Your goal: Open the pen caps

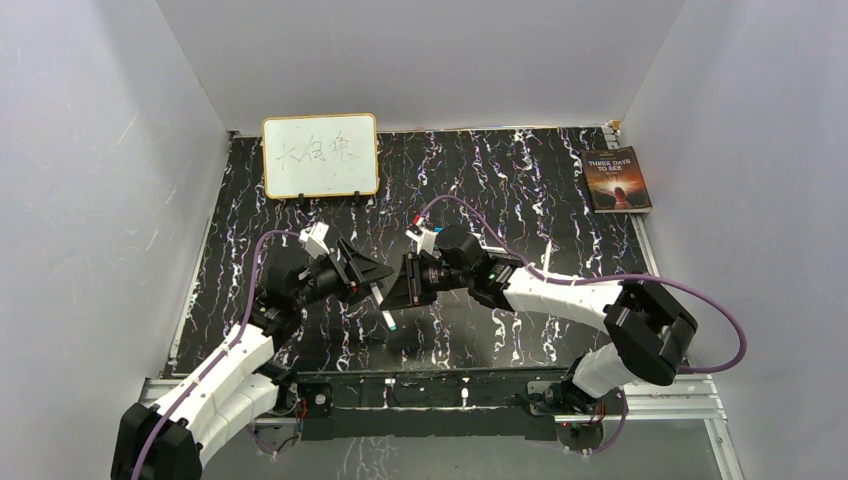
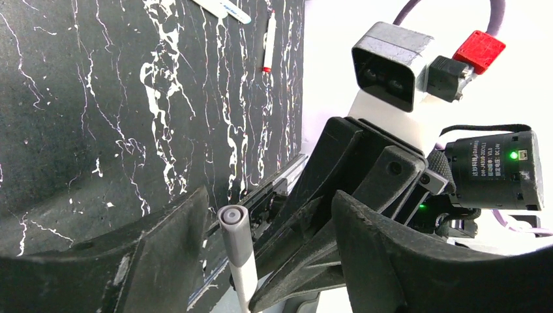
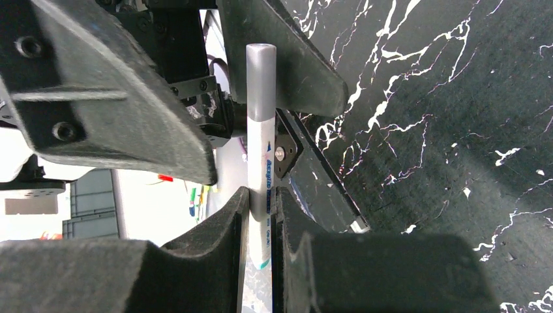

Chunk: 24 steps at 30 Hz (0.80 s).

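The task looks to be at an early stage: no loose cap shows in any view, and the one pen in hand is still capped. The right gripper point(image 3: 261, 203) is clamped tight on a slim white-barrelled pen point(image 3: 261, 163). It holds the pen above the black, white-veined marble-pattern table point(image 1: 560, 200), mid-workspace between the two arms. The pen's short grey plastic cap point(image 3: 261, 72) sits fully on the barrel end and points toward the other arm.

The left gripper point(image 2: 267, 199) has its jaws spread on either side of that cap. A gap shows on both sides in the left wrist view, so it brackets the cap without gripping it. The step in hand, then, is a pass of the pen to the left gripper: the cap is lined up but not seized or pulled. What comes next for this pen is to pinch the cap and then let go with the right grip.

A thin white pen with a red end point(image 2: 268, 42) lies on the table, well apart from the grippers. A second pen with a blue marking point(image 2: 225, 9) lies near it. They are too small to say for sure, but both appear untouched, so they probably remain to be done.
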Available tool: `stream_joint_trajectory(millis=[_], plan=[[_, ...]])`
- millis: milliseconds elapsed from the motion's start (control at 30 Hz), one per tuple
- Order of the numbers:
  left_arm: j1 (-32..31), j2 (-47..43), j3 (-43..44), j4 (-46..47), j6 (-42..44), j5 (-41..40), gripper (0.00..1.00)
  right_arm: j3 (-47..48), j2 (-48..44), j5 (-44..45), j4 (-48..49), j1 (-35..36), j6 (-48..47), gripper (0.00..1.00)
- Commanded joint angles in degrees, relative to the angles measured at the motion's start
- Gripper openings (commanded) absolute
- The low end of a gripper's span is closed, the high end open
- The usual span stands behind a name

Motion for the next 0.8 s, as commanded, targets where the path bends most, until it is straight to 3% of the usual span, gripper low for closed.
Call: stream_joint_trajectory(millis=[0, 267, 767], plan=[[-0.68, -0.78, -0.82, 1.89, -0.37, -0.23, 0.65, 2.59, -0.57, 0.55, 3.49, 0.35, 0.29, 0.02], [-0.97, -0.23, -1.02, 1.99, -0.22, 0.01, 0.48, 1.86, -0.70, 0.82, 3.17, 0.47, 0.24, 0.02], [-1.15, -1.07, -1.30, 0.26, 0.47, -0.34, 0.36, 0.99, -1.60, 1.36, 1.78, 0.48, -0.11, 0.02]])
